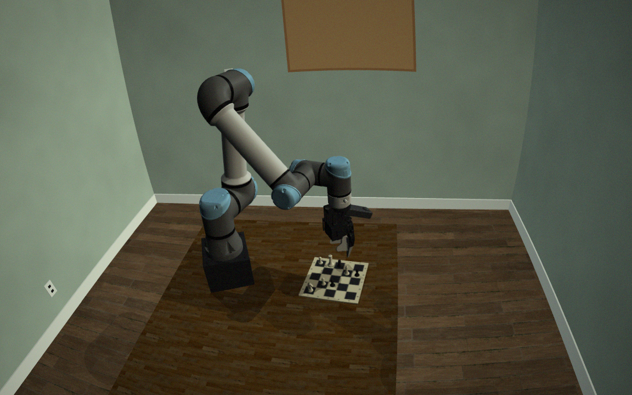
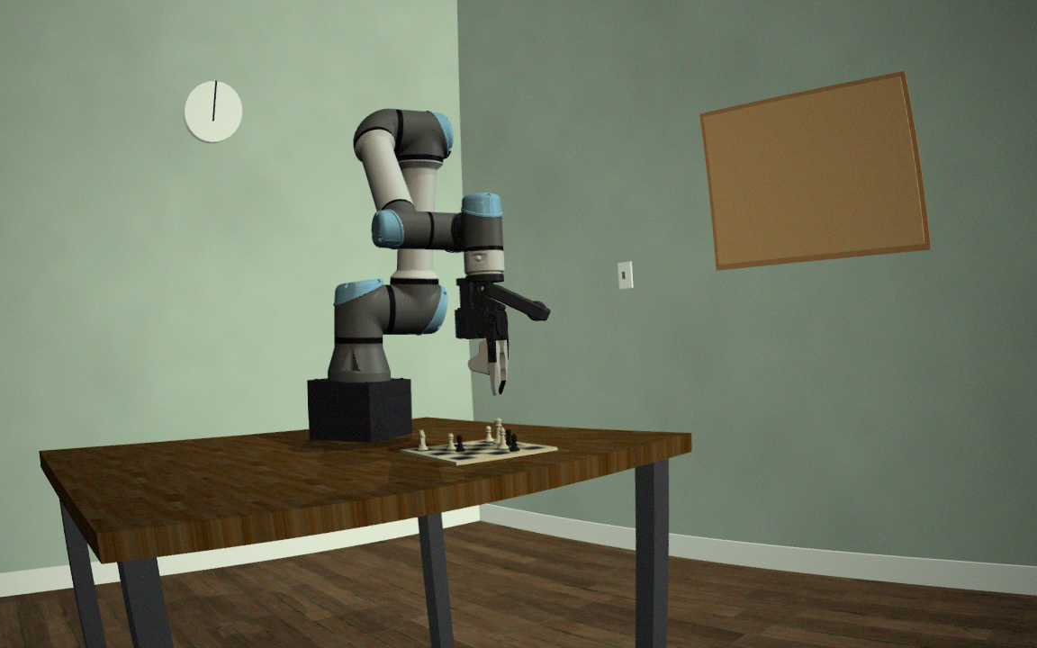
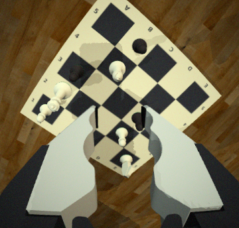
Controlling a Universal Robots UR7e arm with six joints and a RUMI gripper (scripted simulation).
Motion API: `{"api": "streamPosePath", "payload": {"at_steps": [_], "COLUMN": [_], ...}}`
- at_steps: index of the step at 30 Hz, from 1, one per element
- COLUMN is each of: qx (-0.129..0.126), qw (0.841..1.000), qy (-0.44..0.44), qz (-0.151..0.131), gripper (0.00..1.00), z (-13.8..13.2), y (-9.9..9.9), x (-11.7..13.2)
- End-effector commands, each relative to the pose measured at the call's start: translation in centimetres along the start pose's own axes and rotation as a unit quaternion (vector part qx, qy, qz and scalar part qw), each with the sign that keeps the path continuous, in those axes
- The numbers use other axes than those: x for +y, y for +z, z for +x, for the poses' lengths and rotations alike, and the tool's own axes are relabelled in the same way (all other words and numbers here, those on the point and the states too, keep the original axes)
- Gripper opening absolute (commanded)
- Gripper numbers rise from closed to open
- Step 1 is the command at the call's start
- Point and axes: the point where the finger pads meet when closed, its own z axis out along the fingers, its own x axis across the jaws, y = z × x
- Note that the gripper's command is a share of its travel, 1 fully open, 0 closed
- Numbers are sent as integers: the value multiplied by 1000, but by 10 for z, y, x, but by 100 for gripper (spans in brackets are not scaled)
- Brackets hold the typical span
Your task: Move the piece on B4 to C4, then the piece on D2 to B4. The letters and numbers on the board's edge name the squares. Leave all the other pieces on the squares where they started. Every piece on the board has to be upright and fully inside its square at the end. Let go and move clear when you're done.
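The small chessboard lies on the wooden table; it also shows in the top view and the exterior view. In the wrist view a white piece stands upright on B4. C4 is a bare light square. A white pawn stands on D2. My gripper hangs well above the board. Its fingers are drawn in to a narrow gap, with nothing between them.
Other pieces stand upright: a black pawn on B5, a black piece on A3, a tall white piece on A2, a white piece on A1, a black pawn beside D2, a white piece on E1. The arm's base stands left of the board.
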Motion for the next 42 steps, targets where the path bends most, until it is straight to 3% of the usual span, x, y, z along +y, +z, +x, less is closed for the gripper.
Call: {"api": "streamPosePath", "payload": {"at_steps": [1, 28, 42], "qx": [0, 1, 1], "qw": [1000, 1000, 1000], "qy": [0, 0, 0], "qz": [0, 0, 0], "gripper": [22, 22, 22], "z": [0, 0, 0], "y": [0, 5, 24], "x": [0, 0, -1]}}
